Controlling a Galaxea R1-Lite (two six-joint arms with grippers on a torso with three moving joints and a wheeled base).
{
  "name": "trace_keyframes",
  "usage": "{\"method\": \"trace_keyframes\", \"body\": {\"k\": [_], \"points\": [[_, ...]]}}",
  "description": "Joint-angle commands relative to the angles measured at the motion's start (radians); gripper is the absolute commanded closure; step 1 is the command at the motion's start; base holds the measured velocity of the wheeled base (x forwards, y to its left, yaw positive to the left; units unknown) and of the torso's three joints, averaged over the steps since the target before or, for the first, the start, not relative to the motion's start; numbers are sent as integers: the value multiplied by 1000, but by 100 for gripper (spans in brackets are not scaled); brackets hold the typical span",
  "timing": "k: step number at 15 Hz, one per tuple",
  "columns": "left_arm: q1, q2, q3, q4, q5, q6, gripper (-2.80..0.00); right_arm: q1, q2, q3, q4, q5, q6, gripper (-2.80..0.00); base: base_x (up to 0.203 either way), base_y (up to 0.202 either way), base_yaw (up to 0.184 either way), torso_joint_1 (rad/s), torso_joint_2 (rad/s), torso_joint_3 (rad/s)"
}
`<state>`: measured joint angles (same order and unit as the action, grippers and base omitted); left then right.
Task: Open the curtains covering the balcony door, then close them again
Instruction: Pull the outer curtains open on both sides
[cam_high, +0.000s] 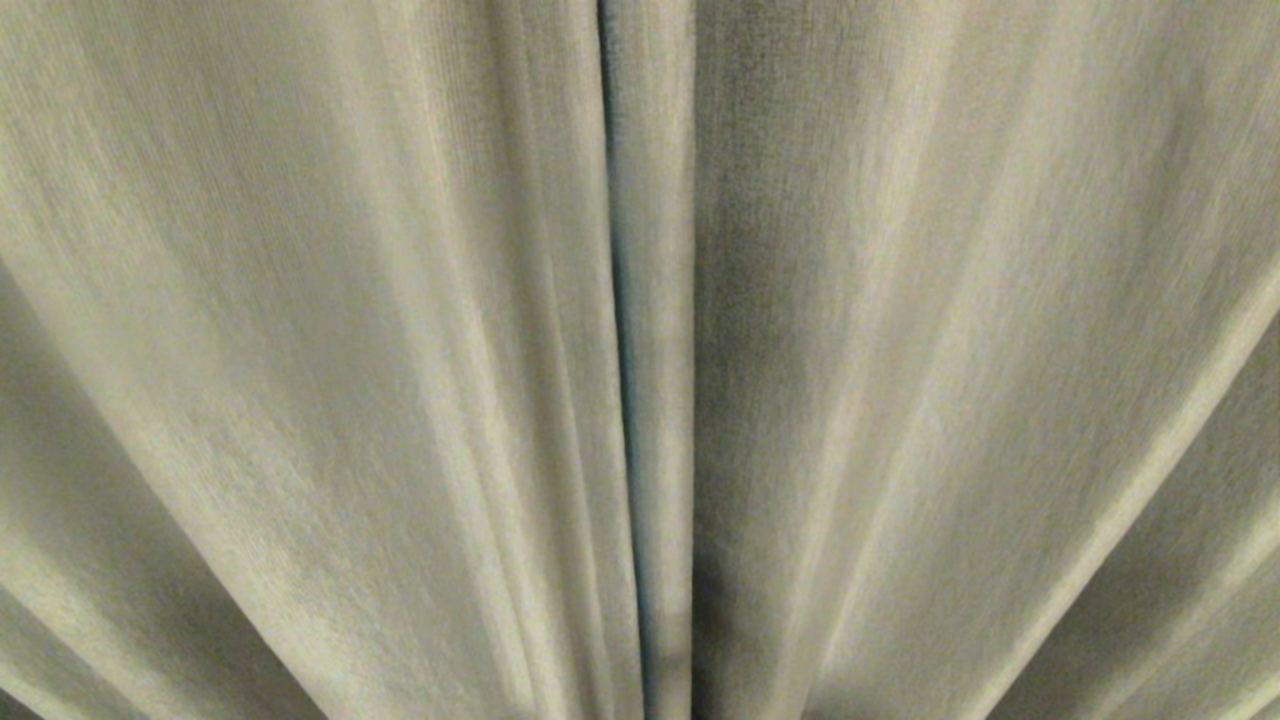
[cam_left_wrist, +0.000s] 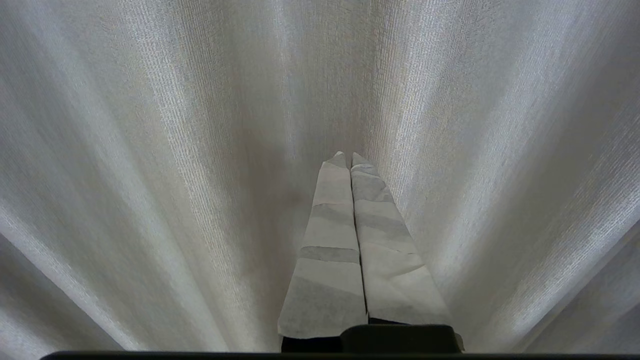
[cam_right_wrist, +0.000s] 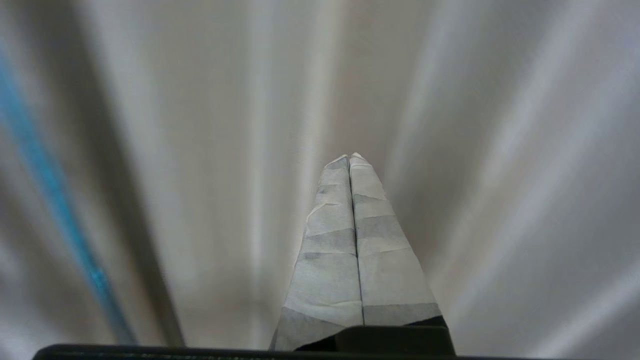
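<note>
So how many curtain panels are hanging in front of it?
2: a left panel and a right panel, meeting at a narrow central gap. More may hang outside the view.

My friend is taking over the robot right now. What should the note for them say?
Left pincer: shut, empty, pointing at the curtains.
Right pincer: shut, empty, also facing the fabric, near the bluish slit.
Curtains: drawn closed, filling the head view; the panels meet at a thin dark seam. The balcony door is hidden behind them.
Done: nothing visible yet.
Left: part the curtains at the seam, then pull them shut again.
</note>
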<state>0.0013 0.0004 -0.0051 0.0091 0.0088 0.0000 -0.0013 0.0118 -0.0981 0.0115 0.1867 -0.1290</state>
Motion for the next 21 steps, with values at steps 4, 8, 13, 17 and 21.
{"method": "trace_keyframes", "body": {"k": [4,8,13,17,21], "points": [[0,0,0,0,0,0,0,0,223,-191,12,95,-41,0,0,0,0,0,0,0],[0,0,0,0,0,0,0,0,379,-363,9,130,-86,-280,0,0,0,0,0,0],[0,0,0,0,0,0,0,-2,485,-435,-21,146,-90,-280,0,0,0,0,0,0],[0,0,-1,0,0,0,0,-4,618,-453,-143,143,-87,-280,0,0,0,0,0,0],[0,0,-1,0,0,0,0,-5,785,-478,-307,145,-58,-280,0,0,0,0,0,0]]}}
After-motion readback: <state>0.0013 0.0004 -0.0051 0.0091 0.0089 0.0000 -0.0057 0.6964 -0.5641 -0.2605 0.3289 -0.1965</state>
